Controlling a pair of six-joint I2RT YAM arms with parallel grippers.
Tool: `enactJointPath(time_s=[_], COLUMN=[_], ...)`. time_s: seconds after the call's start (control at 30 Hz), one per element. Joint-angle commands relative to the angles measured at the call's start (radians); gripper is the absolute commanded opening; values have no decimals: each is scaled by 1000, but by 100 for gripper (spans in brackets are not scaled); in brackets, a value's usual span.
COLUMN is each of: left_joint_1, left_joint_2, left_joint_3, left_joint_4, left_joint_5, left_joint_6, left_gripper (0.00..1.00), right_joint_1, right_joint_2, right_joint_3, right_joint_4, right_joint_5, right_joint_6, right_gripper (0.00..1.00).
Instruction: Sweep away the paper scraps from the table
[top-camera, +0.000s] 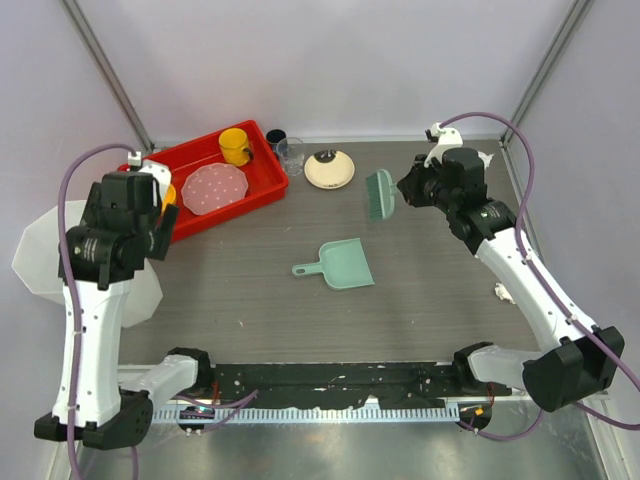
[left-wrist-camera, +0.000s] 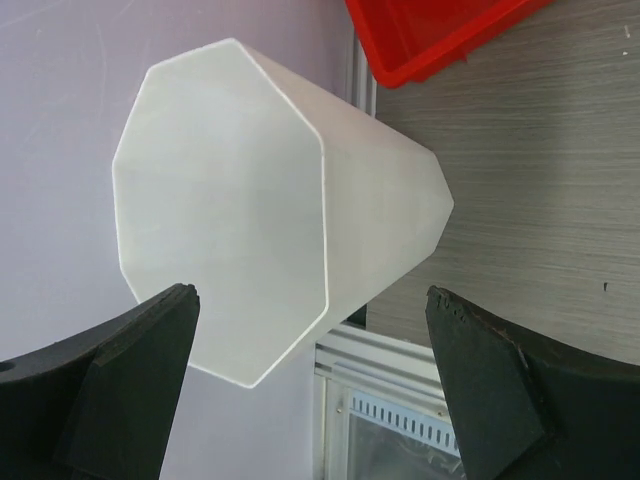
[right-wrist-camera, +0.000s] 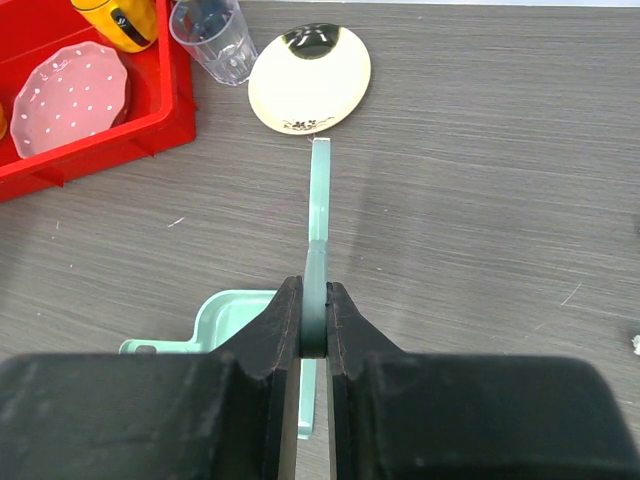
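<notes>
Two crumpled white paper scraps are seen on the table (top-camera: 250, 300) by its right edge, too small for a long axis or heading to be told. Farther in, a teal dustpan (top-camera: 340, 265) is laid flat and a teal brush (top-camera: 380, 193) is clamped by the right gripper (right-wrist-camera: 316, 305); the left gripper (left-wrist-camera: 312, 295) is held wide apart over a white bin (left-wrist-camera: 220, 200).

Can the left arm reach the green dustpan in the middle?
Probably yes. The dustpan lies alone on the table, with its handle pointing toward the left arm's side and nothing in between. The left gripper is open and holding nothing.
</notes>
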Motion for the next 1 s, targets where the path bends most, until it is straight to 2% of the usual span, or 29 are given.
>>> enactJointPath(time_s=[0.0, 0.1, 0.2, 0.23, 0.33, 0.37, 0.5, 0.57, 0.6, 0.63, 0.67, 0.7, 0.73, 0.8, 0.83, 0.97], left_joint_1=[35, 98, 234, 319, 475, 498, 512, 512, 514, 512, 514, 512, 512, 512, 512, 512], left_joint_2=[-67, -72, -43, -17, 41, 60, 106, 133, 141, 149, 163, 170, 178, 192, 189, 143], left_joint_3=[-13, -51, -10, -4, -7, -11, -45, -56, -62, -70, -80, -82, -76, -36, -22, 7], left_joint_4=[-60, -5, -15, -14, 0, -3, 23, 29, 35, 41, 49, 57, 52, 13, -4, -83], left_joint_5=[-25, -25, 160, 257, 352, 429, 481, 495, 497, 495, 492, 486, 488, 507, 542, 610], left_joint_6=[22, 86, 121, 129, 172, 186, 194, 195, 195, 195, 195, 197, 189, 184, 183, 207], left_gripper=[100, 100, 100, 100, 100, 100, 100, 95, 91, 76, 66, 54, 28, 7, 0, 0], right_joint_1=[-3, -3, -5, -3, -3, -3, -3, -3, -3, -2, -3, -3, -3, -3, -3, -3], right_joint_2=[-24, -37, -48, -56, -71, -74, -76, -71, -70, -71, -73, -74, -76, -80, -80, -88], right_joint_3=[-4, -29, -51, -52, -67, -75, -78, -77, -78, -78, -78, -80, -77, -77, -77, -75], right_joint_4=[74, 75, 75, 75, 80, 88, 97, 101, 101, 101, 100, 100, 100, 100, 100, 98], right_joint_5=[-27, -21, 8, 15, 19, 19, 2, -8, -10, -11, -10, -8, -8, -4, -4, 1], right_joint_6=[13, 6, -16, -20, -25, -25, -24, -22, -22, -22, -22, -22, -22, -22, -24, -27], right_gripper=[1, 1, 1, 1, 1, 1, 1, 1, 1, 1, 1, 1, 1, 1, 1, 1])
